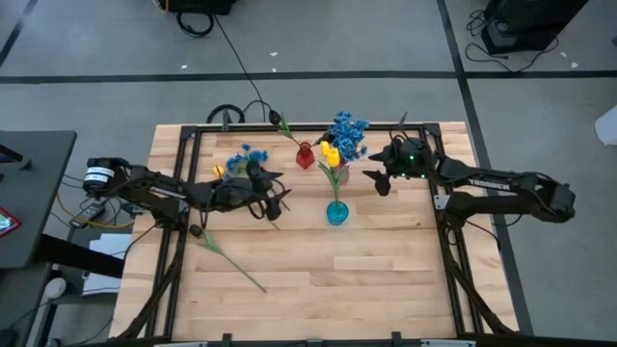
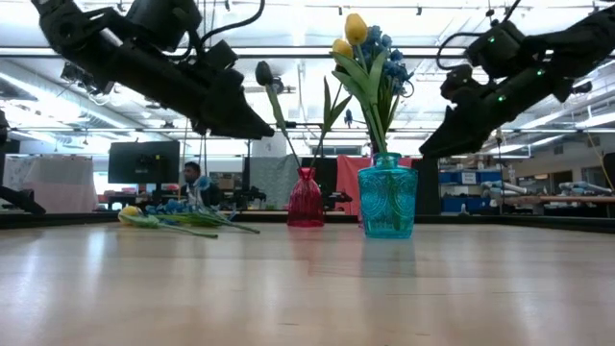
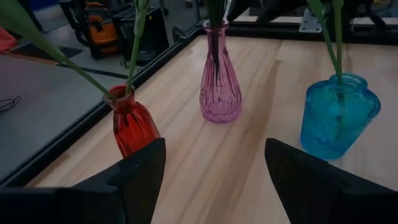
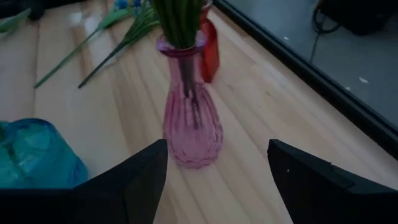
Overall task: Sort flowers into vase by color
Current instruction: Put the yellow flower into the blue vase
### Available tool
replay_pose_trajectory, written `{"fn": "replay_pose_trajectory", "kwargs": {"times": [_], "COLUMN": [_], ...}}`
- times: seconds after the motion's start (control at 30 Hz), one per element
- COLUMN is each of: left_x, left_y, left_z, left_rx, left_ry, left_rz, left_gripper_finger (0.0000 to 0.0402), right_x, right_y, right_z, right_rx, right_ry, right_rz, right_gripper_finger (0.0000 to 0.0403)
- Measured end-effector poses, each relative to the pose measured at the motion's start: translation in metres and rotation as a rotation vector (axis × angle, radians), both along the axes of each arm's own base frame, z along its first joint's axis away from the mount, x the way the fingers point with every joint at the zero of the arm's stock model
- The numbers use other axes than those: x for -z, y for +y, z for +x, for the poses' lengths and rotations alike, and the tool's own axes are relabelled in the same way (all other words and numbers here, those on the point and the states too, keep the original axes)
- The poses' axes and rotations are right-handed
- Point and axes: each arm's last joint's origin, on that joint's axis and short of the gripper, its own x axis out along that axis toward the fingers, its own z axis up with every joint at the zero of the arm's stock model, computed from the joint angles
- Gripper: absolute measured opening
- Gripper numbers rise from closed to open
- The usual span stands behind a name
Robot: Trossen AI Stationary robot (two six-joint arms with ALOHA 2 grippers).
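Observation:
Three vases stand mid-table. The red vase holds a stem with a dark bloom. The pink vase holds several green stems topped by blue blossoms. The teal vase holds yellow tulips. Blue and yellow flowers lie on the table at the far left, and one long stem lies nearer. My left gripper hovers open left of the teal vase. My right gripper hovers open right of the pink vase. Both are empty.
A black frame borders the wooden tabletop. The bare wood in the near half holds nothing but the long stem. A person sits at a desk in the room behind the table.

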Motion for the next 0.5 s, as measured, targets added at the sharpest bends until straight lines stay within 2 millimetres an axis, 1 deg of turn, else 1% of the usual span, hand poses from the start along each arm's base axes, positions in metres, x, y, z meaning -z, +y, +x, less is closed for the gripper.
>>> {"fn": "replay_pose_trajectory", "kwargs": {"times": [0.1, 0.17, 0.3, 0.37, 0.5], "left_x": [0.011, 0.016, 0.02, 0.018, 0.019], "left_y": [-0.002, -0.003, -0.004, -0.006, -0.006], "left_z": [-0.009, -0.018, -0.038, -0.048, -0.068], "left_rx": [0.009, 0.014, 0.01, 0.013, -0.01], "left_ry": [-0.015, -0.041, -0.08, -0.111, -0.153], "left_rz": [0.005, 0.011, -0.005, -0.003, 0.002], "left_gripper_finger": [0.0282, 0.0282, 0.0282, 0.0282, 0.0282], "right_x": [-0.004, -0.006, -0.012, -0.015, -0.028], "right_y": [0.003, 0.005, 0.011, 0.016, 0.025], "right_z": [-0.005, -0.008, -0.017, -0.023, -0.033], "right_rx": [0.034, 0.059, 0.107, 0.143, 0.171], "right_ry": [-0.004, -0.017, -0.039, -0.043, -0.128], "right_rz": [0.015, 0.035, 0.104, 0.117, 0.082], "right_gripper_finger": [0.0287, 0.0287, 0.0286, 0.0286, 0.0286]}}
